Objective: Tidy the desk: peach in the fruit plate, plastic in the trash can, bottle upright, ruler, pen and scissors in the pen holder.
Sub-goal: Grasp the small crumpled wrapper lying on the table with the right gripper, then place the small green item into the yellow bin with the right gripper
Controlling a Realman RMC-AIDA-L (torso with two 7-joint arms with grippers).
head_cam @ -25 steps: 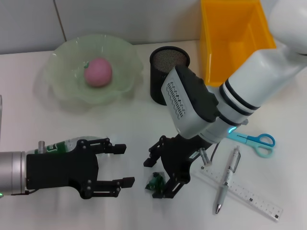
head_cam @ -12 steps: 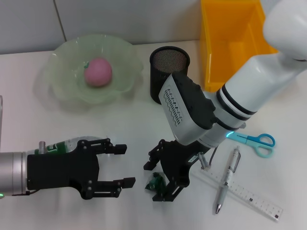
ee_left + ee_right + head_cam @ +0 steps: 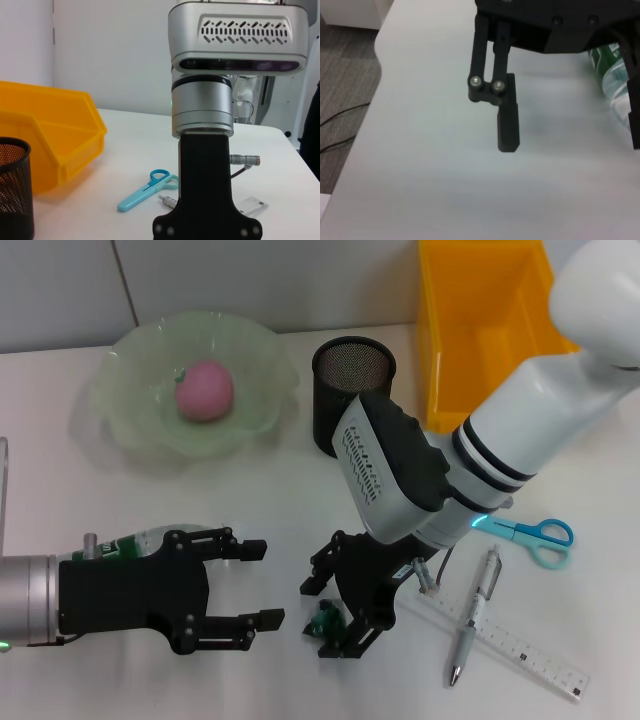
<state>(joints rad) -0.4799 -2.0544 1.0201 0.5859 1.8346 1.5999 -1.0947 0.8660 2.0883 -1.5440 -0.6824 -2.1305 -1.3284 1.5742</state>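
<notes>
A small green plastic scrap point(image 3: 323, 621) lies on the white desk. My right gripper point(image 3: 335, 608) is open and straddles it, one finger on each side. My left gripper point(image 3: 243, 585) is open at the front left. Its palm lies over the lying clear bottle with a green label point(image 3: 135, 542), which also shows in the right wrist view point(image 3: 615, 82). The pink peach point(image 3: 205, 390) sits in the green fruit plate point(image 3: 130, 365). Blue scissors point(image 3: 530, 533), a silver pen point(image 3: 475, 612) and a clear ruler point(image 3: 515, 645) lie at the right. The black mesh pen holder point(image 3: 353, 370) stands at the back centre.
An orange bin point(image 3: 485, 315) stands at the back right, beside the pen holder. In the left wrist view the right arm's wrist point(image 3: 202, 150) fills the middle, with the scissors point(image 3: 147, 189) and the bin point(image 3: 50, 145) behind it.
My right gripper has sunk slightly toward the desk around the green plastic. The plastic and my left gripper have hardly moved.
</notes>
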